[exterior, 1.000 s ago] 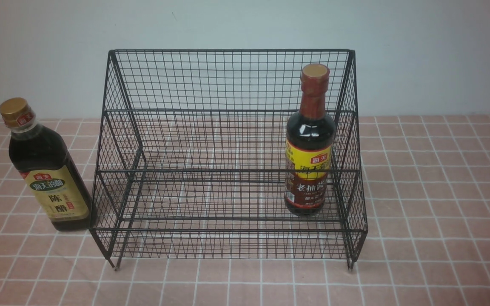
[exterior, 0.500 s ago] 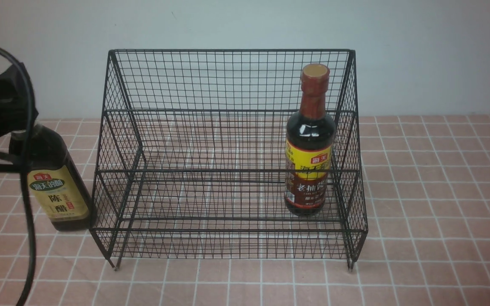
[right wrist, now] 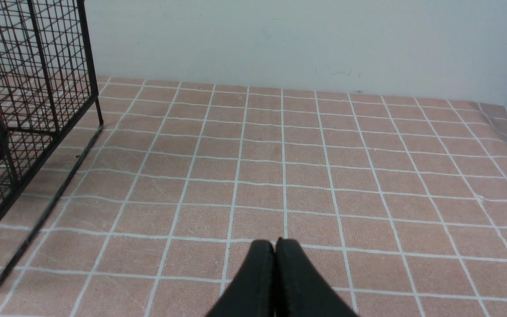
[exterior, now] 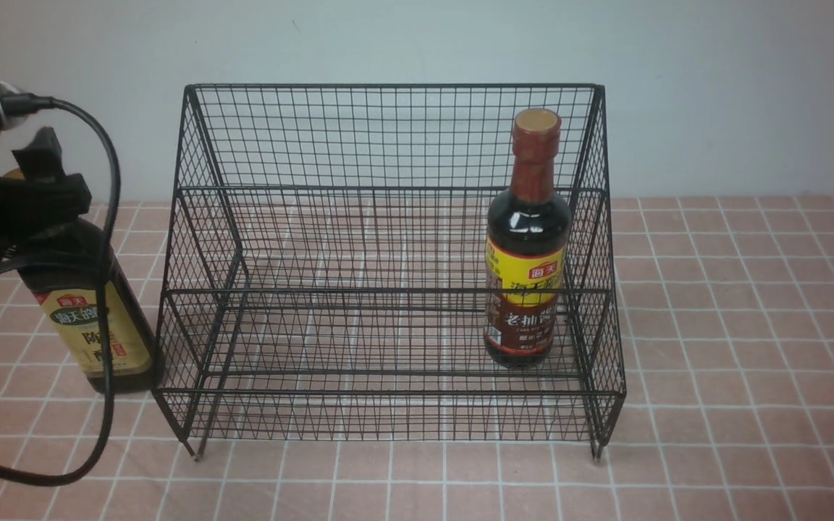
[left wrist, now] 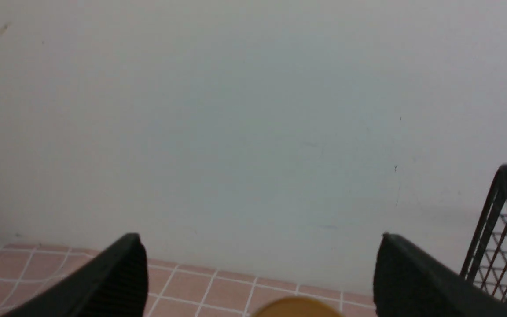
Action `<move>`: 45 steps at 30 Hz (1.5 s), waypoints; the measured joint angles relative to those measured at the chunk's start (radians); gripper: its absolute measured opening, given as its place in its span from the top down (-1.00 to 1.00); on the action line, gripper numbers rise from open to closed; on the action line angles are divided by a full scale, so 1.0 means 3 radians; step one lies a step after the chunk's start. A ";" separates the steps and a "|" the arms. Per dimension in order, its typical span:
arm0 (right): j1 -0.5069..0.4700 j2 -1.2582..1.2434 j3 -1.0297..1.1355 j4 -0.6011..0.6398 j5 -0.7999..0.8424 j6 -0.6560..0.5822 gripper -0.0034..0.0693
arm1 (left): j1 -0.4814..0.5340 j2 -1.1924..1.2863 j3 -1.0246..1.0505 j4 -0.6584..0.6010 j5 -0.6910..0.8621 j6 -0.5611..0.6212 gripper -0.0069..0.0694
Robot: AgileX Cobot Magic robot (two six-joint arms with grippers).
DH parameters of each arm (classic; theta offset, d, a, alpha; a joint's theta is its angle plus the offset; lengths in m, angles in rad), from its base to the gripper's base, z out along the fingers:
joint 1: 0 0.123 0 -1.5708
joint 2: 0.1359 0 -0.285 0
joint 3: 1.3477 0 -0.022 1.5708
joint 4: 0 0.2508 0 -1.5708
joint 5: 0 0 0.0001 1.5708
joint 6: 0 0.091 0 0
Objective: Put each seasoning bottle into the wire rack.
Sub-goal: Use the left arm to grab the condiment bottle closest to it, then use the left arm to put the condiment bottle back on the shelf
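The big black wire rack (exterior: 388,291) stood on the pink tiled table (exterior: 735,405), in front of a pale wall (exterior: 417,43). The round soy sauce bottle (exterior: 529,275), with a long red-brown neck and a yellow and red label, was inside the rack, near its right side. Its gold top pointed up.

The vinegar bottle (exterior: 102,318) was not in the rack. It stood on the table just beside the rack's left side. It had a gold cap and a beige and green label, and it held something dark. The left arm (exterior: 19,210) was in front of its top part, and a black cord (exterior: 109,362) hung in a loop across its label.

The left gripper (left wrist: 260,273) was open wide. Its two fingers were far apart, with the gold cap showing between them in the wrist view, and they were not squeezing it. The right gripper (right wrist: 275,281) was closed, with its tips together and nothing in them. It was over the table, to the right of the rack.
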 joint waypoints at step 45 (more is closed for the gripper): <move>-0.0003 0.0000 0.0000 -0.0006 0.0000 0.0003 0.95 | -0.0461 -0.0487 -0.2213 0.0121 0.1221 0.0572 0.02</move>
